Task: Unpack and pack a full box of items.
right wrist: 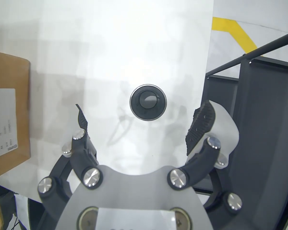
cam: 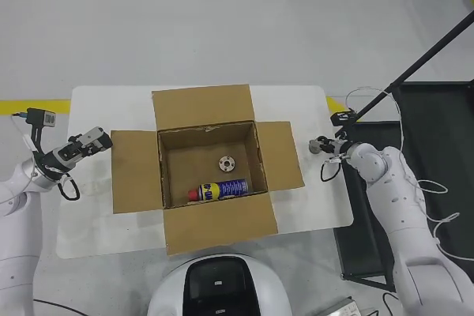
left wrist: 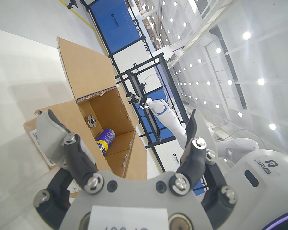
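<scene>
Box (cam: 213,225) open in middle of table (cam: 95,229); can (cam: 221,189) lies inside by robot-side wall, long axis left-right, metal ring (cam: 227,163) just beyond. Right pincer (right wrist: 142,112) spread, empty, black knob (right wrist: 148,102) on table straight beneath. Left pincer (left wrist: 120,116) spread, empty, left of box.

**Open box seen past spread jaws**

The left gripper (left wrist: 120,115) hangs with its jaws wide apart and nothing between them. Beyond them a cardboard box (left wrist: 86,72) stands on the white table (left wrist: 19,77) with its flaps open. Inside lie a blue and yellow spray can (left wrist: 106,139) on its side and, just beside it, a round metal flange (left wrist: 92,121). The right gripper (left wrist: 132,98) is past the box's far side.
</scene>
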